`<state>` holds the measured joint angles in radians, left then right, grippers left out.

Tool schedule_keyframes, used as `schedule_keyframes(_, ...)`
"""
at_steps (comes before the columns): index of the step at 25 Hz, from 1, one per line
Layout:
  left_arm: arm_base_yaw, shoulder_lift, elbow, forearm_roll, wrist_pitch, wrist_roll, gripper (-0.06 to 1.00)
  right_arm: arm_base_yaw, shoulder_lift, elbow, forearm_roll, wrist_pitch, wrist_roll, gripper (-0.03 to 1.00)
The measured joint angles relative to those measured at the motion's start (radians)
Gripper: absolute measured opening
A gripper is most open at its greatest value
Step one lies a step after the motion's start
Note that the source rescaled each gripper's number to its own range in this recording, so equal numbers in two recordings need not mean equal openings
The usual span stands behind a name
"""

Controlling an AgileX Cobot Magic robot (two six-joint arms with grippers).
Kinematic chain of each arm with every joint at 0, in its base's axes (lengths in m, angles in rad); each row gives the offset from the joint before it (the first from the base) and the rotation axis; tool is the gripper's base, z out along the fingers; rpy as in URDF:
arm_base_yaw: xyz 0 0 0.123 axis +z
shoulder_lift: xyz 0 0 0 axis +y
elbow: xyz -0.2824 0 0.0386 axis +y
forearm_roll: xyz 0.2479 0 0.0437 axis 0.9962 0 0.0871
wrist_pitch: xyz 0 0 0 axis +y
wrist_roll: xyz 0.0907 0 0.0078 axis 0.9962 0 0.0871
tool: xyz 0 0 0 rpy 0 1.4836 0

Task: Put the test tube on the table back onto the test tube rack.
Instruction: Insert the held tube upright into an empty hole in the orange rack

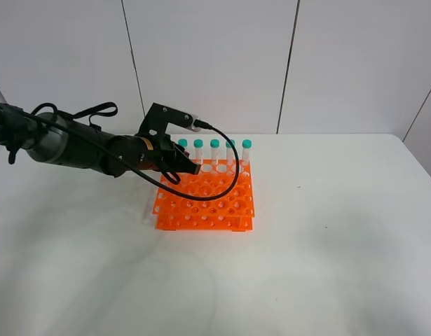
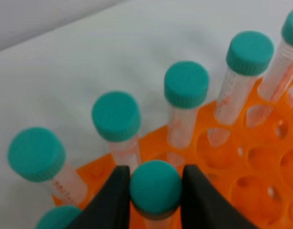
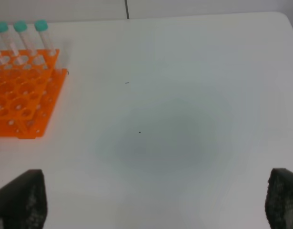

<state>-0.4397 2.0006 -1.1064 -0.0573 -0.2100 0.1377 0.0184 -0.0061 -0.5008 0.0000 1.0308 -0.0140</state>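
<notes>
My left gripper [image 1: 179, 166] hovers over the back left part of the orange test tube rack [image 1: 208, 203]. In the left wrist view its black fingers [image 2: 110, 200] are shut on the teal cap of the test tube [image 2: 156, 186], held upright over the rack [image 2: 260, 181]. The tube's lower end is hidden. Several other teal-capped tubes [image 2: 186, 86] stand in the back row [image 1: 215, 150]. My right gripper [image 3: 153, 200] is open and empty above the bare white table [image 3: 184, 119]; it does not show in the exterior view.
The rack [image 3: 22, 100] with its capped tubes [image 3: 20, 33] lies to one side of the right gripper. The white table [image 1: 327, 231] stretches around the rack. A black cable loops from the left wrist over the rack's back row.
</notes>
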Motion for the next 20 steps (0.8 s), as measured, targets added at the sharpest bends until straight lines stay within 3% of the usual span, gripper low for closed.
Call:
schedule_keyframes(14,0.000,0.006,-0.005,-0.002,-0.002,0.000,0.00,0.000,0.000,0.000,0.000,0.000,0.000,1.00)
schedule_keyframes(17,0.000,0.008,-0.007,-0.002,0.017,0.000,0.12,0.000,0.000,0.000,0.000,0.000,0.000,1.00)
schedule_keyframes(20,0.000,0.010,-0.007,-0.002,0.027,0.000,0.35,0.000,0.000,0.000,0.000,0.000,0.000,1.00)
